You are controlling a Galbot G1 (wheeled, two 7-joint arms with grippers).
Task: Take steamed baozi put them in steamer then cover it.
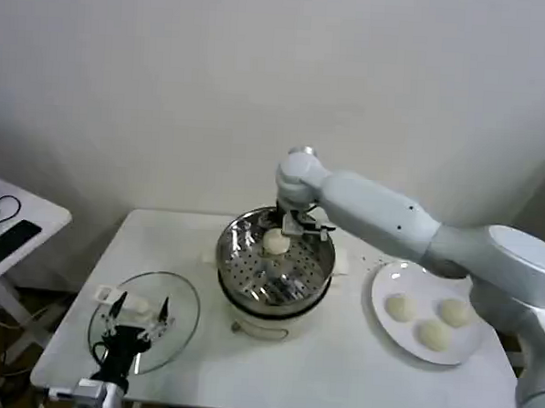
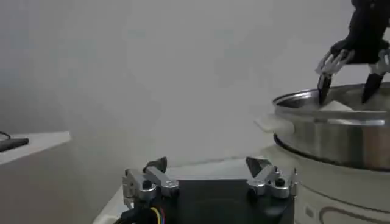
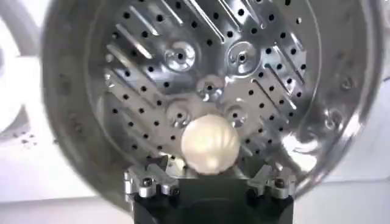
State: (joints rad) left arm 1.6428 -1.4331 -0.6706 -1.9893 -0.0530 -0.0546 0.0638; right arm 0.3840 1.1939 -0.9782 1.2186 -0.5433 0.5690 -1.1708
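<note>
One cream-white baozi (image 1: pixel 276 242) resting on perforated tray inside shiny steel steamer (image 1: pixel 236 261), uncovered, mid-table. Three more baozi (image 1: pixel 399 307) lying close together, off to the right.

The steamer (image 1: pixel 273 275) is shiny polished metal — its perforated tray (image 3: pixel 207 91) mirror-bright. The baozi (image 3: pixel 210 145) looks smooth, matt dough. A clear glass lid (image 1: pixel 144 321) and glossy white plate (image 1: pixel 431 315) sit on the matt white surface (image 1: pixel 337 372).
</note>
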